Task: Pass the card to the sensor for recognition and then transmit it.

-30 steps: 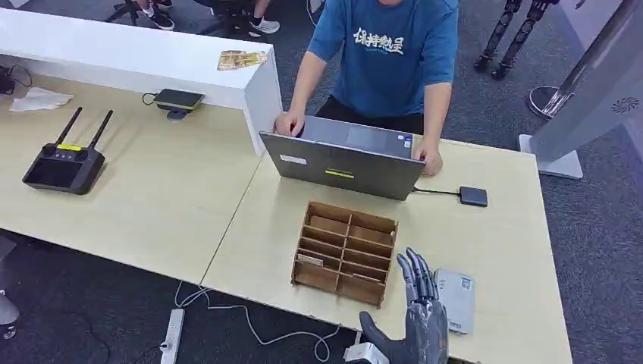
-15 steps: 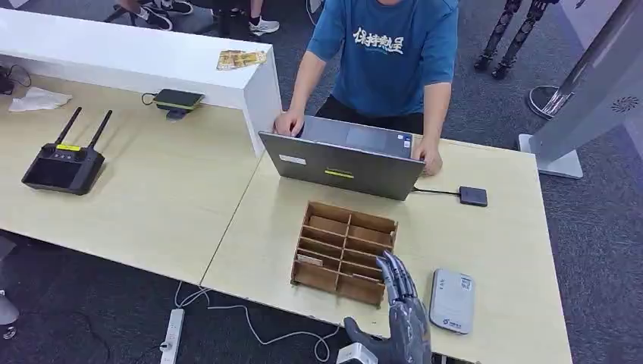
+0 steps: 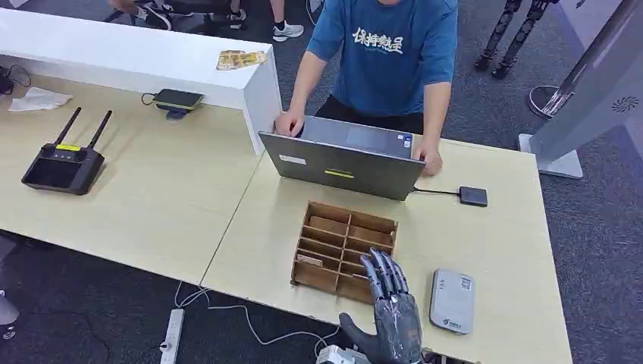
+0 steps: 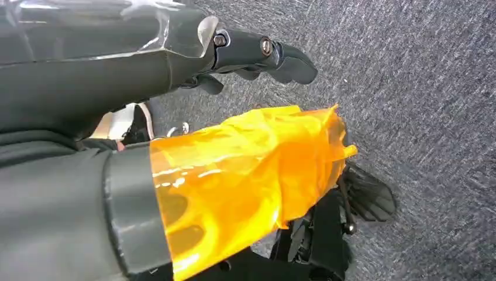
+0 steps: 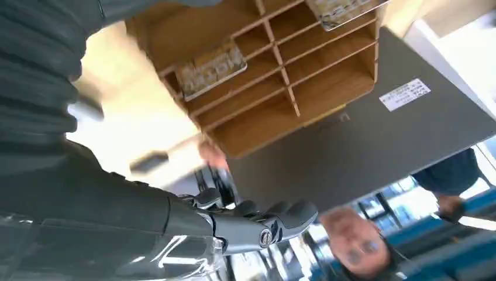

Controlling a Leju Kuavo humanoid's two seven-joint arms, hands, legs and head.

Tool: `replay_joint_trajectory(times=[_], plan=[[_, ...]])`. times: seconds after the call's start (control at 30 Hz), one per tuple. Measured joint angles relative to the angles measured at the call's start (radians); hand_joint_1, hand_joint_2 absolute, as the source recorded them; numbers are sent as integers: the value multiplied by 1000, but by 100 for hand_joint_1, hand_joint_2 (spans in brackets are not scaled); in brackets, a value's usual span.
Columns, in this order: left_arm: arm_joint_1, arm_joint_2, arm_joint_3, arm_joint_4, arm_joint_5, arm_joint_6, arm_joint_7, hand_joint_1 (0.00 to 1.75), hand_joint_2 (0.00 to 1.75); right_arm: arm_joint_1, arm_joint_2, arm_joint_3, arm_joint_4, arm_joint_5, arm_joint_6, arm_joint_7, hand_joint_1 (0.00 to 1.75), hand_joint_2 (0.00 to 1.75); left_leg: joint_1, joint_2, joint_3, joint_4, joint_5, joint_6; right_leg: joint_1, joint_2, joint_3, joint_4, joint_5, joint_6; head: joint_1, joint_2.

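A wooden slotted box (image 3: 352, 214) stands on the table in front of a laptop. A card (image 3: 309, 260) lies in a front left slot; the right wrist view shows that card (image 5: 212, 69) and another card (image 5: 339, 9) in the slots of the box (image 5: 281, 76). The grey sensor (image 3: 453, 301) lies flat to the right of the box. My right hand (image 3: 387, 303) hovers open, fingers stretched out, over the box's front right corner and holds nothing. My left hand (image 4: 257, 52) hangs over the carpet, holding nothing, with an orange wrap on its thumb.
An open laptop (image 3: 341, 163) stands behind the box, with a person in a blue shirt (image 3: 390, 53) at it. A small black device (image 3: 473, 196) on a cable lies at its right. A black remote with antennas (image 3: 64, 165) sits far left. The table's front edge (image 3: 258, 294) runs just below the box.
My right hand has moved left, from beside and partly over the sensor to the box's front right corner. The sensor now lies fully uncovered.
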Motion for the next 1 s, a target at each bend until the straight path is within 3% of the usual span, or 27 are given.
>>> replay_joint_trajectory(times=[0.03, 0.07, 0.27, 0.4, 1.0], plan=[[0, 0, 0, 0, -7, 0, 4, 0, 0, -3, 14, -13, 24, 210, -31, 55, 0, 175, 0, 0, 0, 0, 0, 0, 0, 0, 0, 0, 0, 0, 0, 0], [0, 0, 0, 0, -8, 1, 6, 0, 0, -2, 21, -25, 31, 287, -33, 70, 0, 175, 0, 0, 0, 0, 0, 0, 0, 0, 0, 0, 0, 0, 0, 0], [0, 1, 0, 0, -24, 3, 8, 0, 0, 2, 56, -76, 63, 474, -35, 101, 0, 175, 0, 0, 0, 0, 0, 0, 0, 0, 0, 0, 0, 0, 0, 0], [0, 1, 0, 0, -31, 3, 9, 0, 0, -3, 66, -87, 88, 591, -36, 181, 0, 175, 0, 0, 0, 0, 0, 0, 0, 0, 0, 0, 0, 0, 0, 0], [0, 2, 0, 0, -37, 3, 9, 0, 0, -29, 82, -90, 159, 590, -36, 205, 0, 175, 0, 0, 0, 0, 0, 0, 0, 0, 0, 0, 0, 0, 0, 0]])
